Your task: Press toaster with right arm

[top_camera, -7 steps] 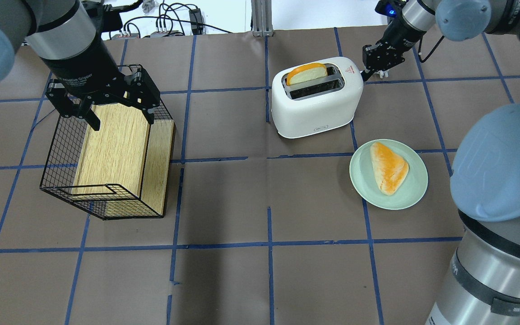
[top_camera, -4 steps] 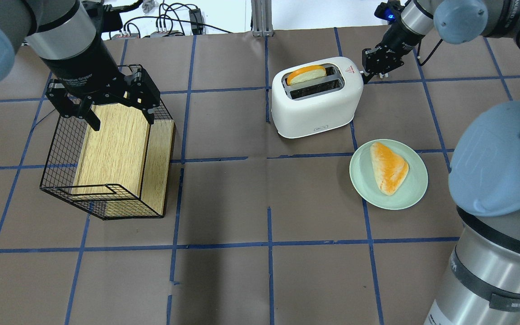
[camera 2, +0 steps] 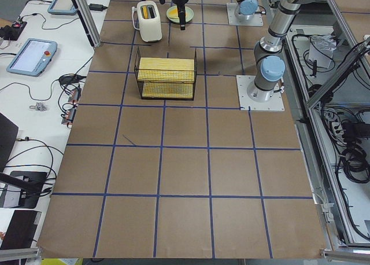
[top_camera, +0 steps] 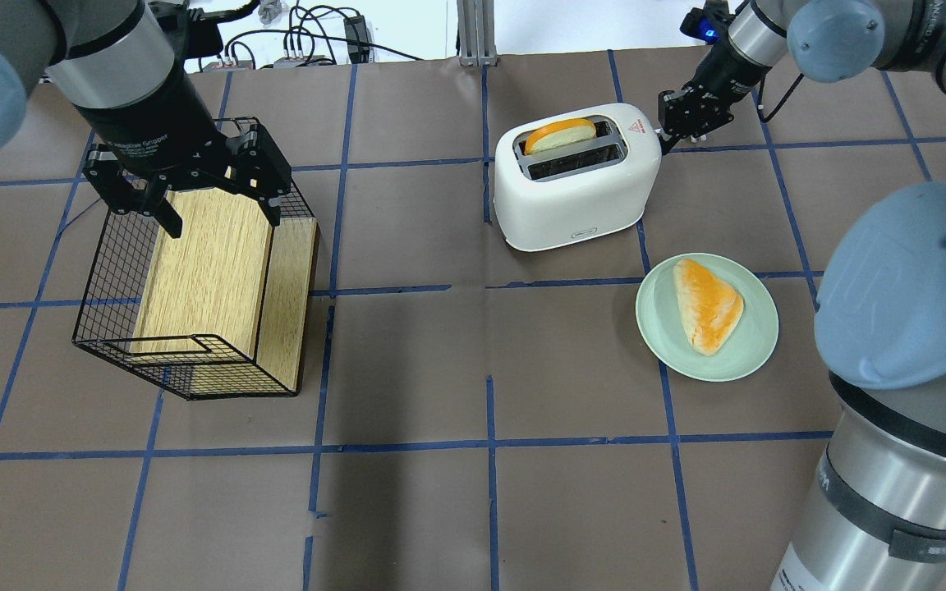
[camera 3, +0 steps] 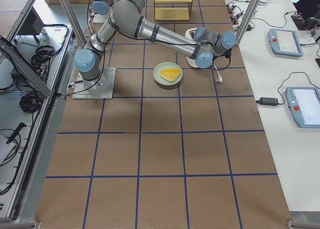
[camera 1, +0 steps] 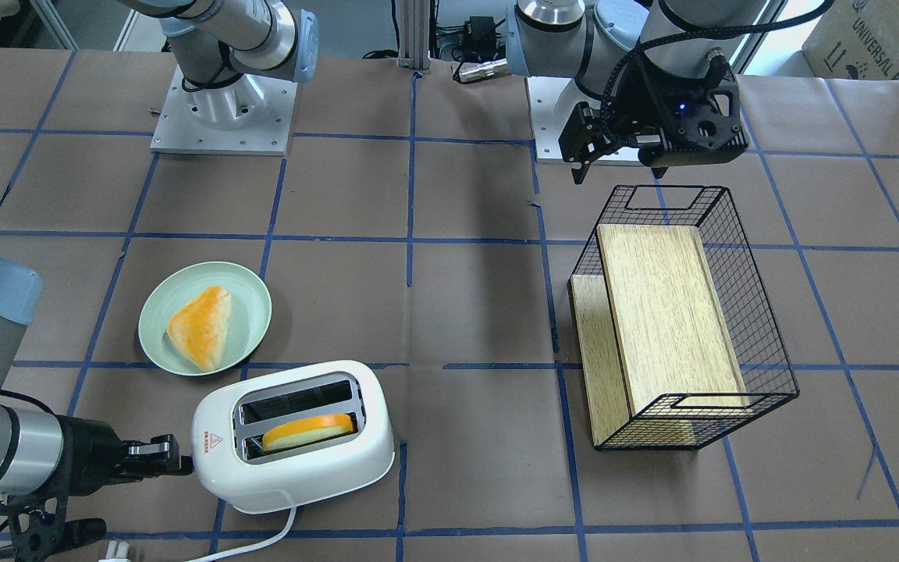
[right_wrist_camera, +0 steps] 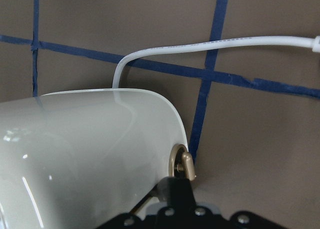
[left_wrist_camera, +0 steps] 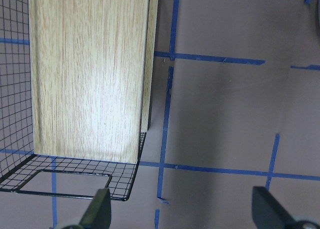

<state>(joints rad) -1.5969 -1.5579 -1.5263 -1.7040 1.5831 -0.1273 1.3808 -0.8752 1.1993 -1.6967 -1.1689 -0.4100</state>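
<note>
The white toaster (top_camera: 576, 193) stands at the far middle of the table, with an orange-crusted bread slice (top_camera: 559, 133) in its far slot. It also shows in the front view (camera 1: 301, 468). My right gripper (top_camera: 670, 131) is shut at the toaster's right end, below the red triangle sticker (top_camera: 636, 125). In the right wrist view its closed fingers (right_wrist_camera: 175, 191) sit right at the small lever knob (right_wrist_camera: 182, 164) on the toaster's end wall (right_wrist_camera: 90, 149). My left gripper (top_camera: 185, 197) hangs open and empty over the wire basket's far end.
A black wire basket (top_camera: 103, 271) holding a wooden board (top_camera: 206, 263) stands at the left. A pale green plate (top_camera: 760, 345) with a bread slice (top_camera: 707, 305) lies in front of the toaster's right end. The white cord (right_wrist_camera: 210, 44) trails off behind the toaster.
My right wrist has shifted slightly toward the near side while the gripper stays at the toaster's end. The toaster and the left arm have not moved, but the bread has sunk slightly into its slot.
</note>
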